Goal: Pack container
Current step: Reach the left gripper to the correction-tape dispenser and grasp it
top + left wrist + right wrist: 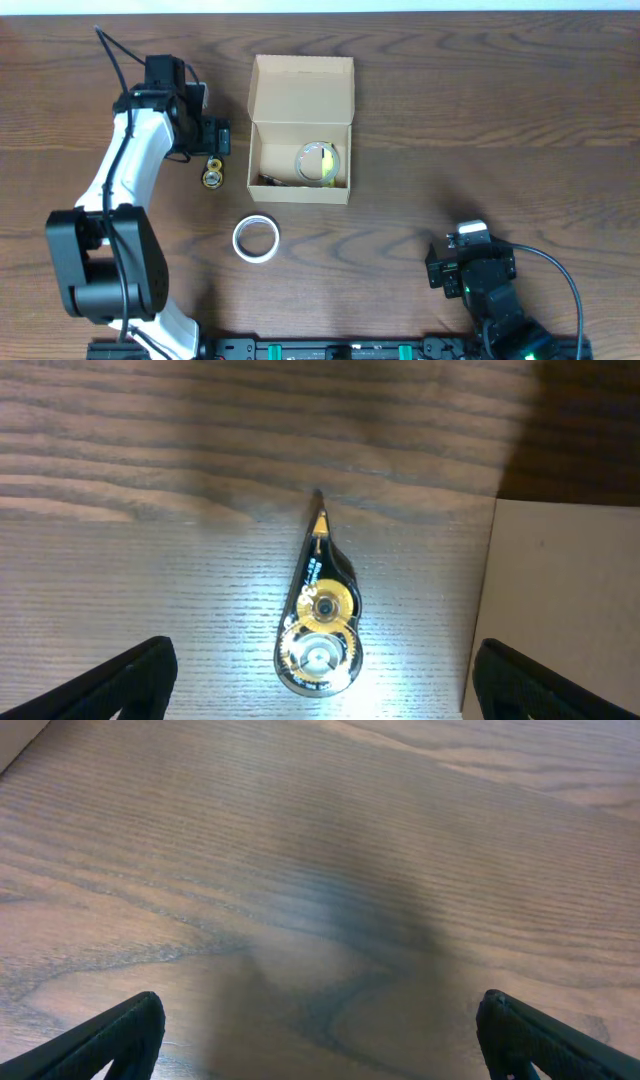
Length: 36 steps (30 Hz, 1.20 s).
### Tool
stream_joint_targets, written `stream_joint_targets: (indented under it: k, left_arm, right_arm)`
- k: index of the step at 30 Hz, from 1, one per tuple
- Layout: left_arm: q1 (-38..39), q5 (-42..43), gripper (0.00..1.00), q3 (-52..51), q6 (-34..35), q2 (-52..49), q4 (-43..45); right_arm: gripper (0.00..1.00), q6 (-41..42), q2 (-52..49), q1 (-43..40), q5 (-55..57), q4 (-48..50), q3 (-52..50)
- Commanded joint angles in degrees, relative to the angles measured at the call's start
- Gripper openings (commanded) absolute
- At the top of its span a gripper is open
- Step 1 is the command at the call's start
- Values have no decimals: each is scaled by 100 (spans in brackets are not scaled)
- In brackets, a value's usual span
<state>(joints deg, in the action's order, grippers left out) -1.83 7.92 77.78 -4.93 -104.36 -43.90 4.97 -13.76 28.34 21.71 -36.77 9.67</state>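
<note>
I am looking down on a brown wood-grain counter [450,120]. At the far left the white and black left arm [118,180] reaches away from me. Its gripper [214,145] hangs above a small correction-tape dispenser [213,176], which lies flat on the counter. In the left wrist view the jaws are spread wide and hold nothing. The dispenser lies between the two fingertips [135,680], with its pointed tip aimed away from the camera and its gold and clear wheels facing up.

Nearer me and a little to the right, a white tape roll [256,238] lies flat on the counter, apart from everything else.

Just right of the dispenser stands the box [300,192], near the middle of the counter. It is tan cardboard, and its flap lid is open and folded back to the far side. Inside it, toward the right, lies a clear tape roll with a separate yellow object showing through it. A small dark thing that I cannot make out sits in the near left corner.

At the lower right, well apart from the box, the right gripper [318,1042] hovers over bare counter. Its jaws are also spread wide and hold nothing.
</note>
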Motion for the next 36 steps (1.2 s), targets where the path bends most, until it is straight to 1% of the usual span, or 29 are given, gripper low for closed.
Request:
stream_joint_targets:
  k: [1, 9, 21, 22, 23, 24, 26, 30, 31, 33, 36]
  left_arm:
    - [-2, -107, 96, 164, -133, -223, -101]
    - [4, -153, 95, 164, -131, -772, -225]
    - [20, -260, 95, 164, -136, -1191, -326]
    - [33, -289, 96, 164, -136, -1215, -345]
    - [46, -334, 100, 162, -136, -1237, -374]
    - [68, -372, 93, 162, -138, -1246, -411]
    - [107, -411, 85, 162, -157, -1255, -461]
    - [170, -474, 75, 162, -199, -1255, -481]
    - [208, -516, 70, 162, -197, -1255, -496]
    - [278, -562, 56, 162, -240, -1255, -516]
    - [282, -560, 48, 162, -238, -1255, -516]
  right_arm:
    - [99, -33, 24, -28, 72, -4, -9]
    - [99, -33, 24, -28, 72, -4, -9]
    - [99, -35, 24, -28, 72, -4, -9]
    - [99, -35, 24, -28, 72, -4, -9]
    - [99, -33, 24, -28, 72, -4, -9]
    - [99, -33, 24, -28, 72, -4, -9]
    - [99, -33, 24, -28, 72, -4, -9]
    - [99, -33, 24, -28, 72, -4, -9]
    - [99, -33, 24, -28, 72, -4, -9]
    - [99, -33, 24, -28, 72, -4, -9]
    - [99, -35, 24, -31, 72, -4, -9]
